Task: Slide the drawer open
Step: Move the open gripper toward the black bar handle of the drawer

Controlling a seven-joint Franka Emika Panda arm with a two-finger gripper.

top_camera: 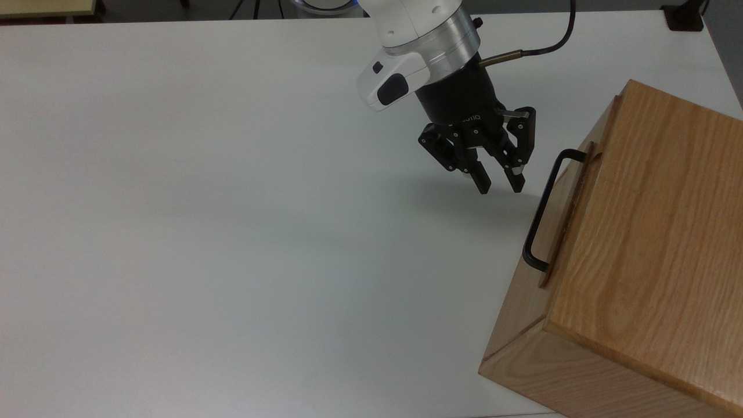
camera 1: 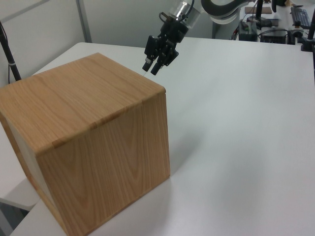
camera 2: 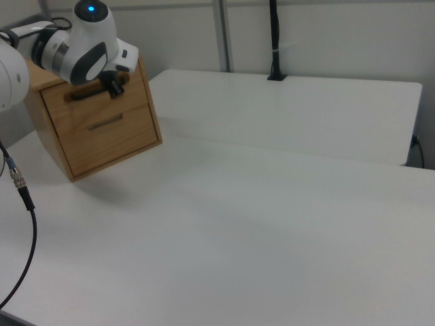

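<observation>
**Gripper hanging beside the drawer handle, fingers apart**

A matte white table (top_camera: 203, 232) is spreading below the gripper, smooth and bare. To the gripper's right in the top view, an oak-grained cubic casing (top_camera: 650, 232) is sitting on it, its grain running in long streaks. The drawer (top_camera: 566, 209) is lying shut in the casing's upper front, its panel edge showing as a thin oak strip in the top view; the right view is showing the front face as a flat panel (camera 2: 102, 109) partly behind the arm. A thin black U-shaped metal handle (top_camera: 538, 212) is standing off the panel, just right of and below the fingertips. The black two-finger gripper (top_camera: 502, 184) is hovering above the table with its fingers narrowly parted, gripping nothing, near the handle's upper end but apart from it. The left view is showing the gripper (camera 1: 150, 68) past the casing's far top edge.
</observation>
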